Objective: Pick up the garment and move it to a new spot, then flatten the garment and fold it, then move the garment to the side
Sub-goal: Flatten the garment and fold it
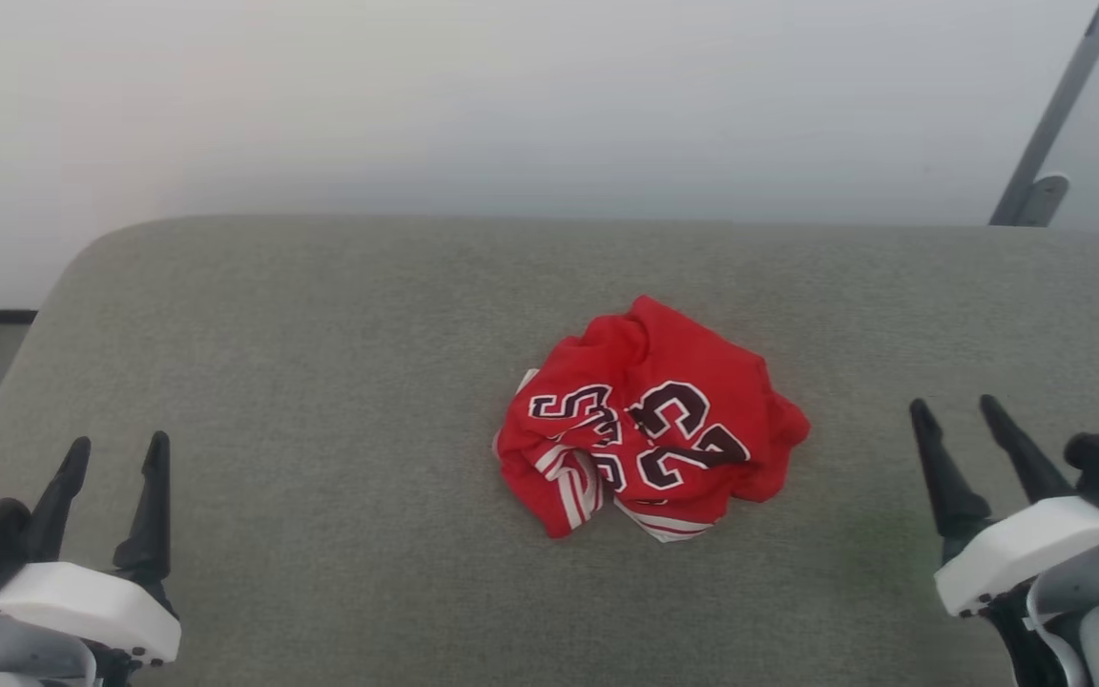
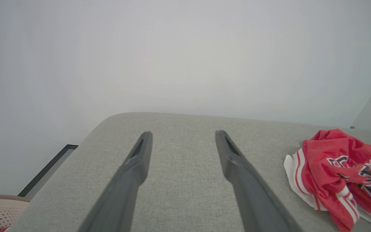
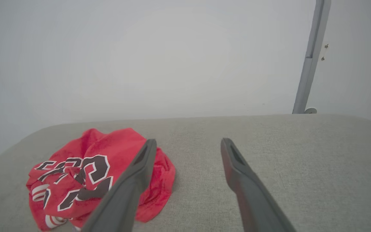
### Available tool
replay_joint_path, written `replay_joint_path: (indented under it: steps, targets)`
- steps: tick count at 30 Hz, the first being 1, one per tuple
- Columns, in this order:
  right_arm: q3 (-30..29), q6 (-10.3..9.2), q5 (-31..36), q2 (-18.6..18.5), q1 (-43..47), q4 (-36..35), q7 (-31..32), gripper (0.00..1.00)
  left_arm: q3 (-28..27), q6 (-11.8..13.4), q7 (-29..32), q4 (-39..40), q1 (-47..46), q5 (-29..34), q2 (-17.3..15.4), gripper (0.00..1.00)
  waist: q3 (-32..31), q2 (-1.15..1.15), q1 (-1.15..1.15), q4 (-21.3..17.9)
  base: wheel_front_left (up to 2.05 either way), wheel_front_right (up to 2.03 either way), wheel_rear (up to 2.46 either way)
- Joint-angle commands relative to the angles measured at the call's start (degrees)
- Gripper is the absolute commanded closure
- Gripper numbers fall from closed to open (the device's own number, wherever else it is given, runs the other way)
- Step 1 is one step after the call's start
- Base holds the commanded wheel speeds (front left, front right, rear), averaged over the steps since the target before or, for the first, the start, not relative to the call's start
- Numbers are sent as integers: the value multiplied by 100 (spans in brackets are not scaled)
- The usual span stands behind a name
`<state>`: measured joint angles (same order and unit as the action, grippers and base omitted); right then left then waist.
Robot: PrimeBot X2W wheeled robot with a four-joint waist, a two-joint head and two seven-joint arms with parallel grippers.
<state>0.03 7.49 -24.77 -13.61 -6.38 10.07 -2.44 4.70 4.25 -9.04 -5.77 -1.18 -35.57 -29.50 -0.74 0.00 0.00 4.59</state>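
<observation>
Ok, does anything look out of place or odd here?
Only the red jersey: it lies crumpled in a heap on the grey cushion, its print creased and striped trim bunched up. The left gripper and right gripper stand open, clear of it.

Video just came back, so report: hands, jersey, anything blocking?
Left hand open, empty. Right hand open, empty. Jersey crumpled on grey cushion, untouched. Nothing blocking it.

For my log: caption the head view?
Crumpled red jersey on grey surface, between open left hand and open right hand.
</observation>
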Motion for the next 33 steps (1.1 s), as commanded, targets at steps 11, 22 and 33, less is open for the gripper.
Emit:
replay_joint_path:
  steps: [11,22,33]
  targets:
    - [1189,0,-566,-382,-344,-174,1143,0,329,-38,-124,23,-337,96,272,0,406,0,0,661,0,0,0]
    - [1770,-1,-452,-814,-886,255,2870,0,716,-162,-271,-244,-813,190,664,0,967,0,0,1266,0,0,0]
    - [2043,0,-708,-874,-1454,550,3244,100,821,-235,-427,-594,-1090,189,876,0,1153,0,0,1465,0,0,0]
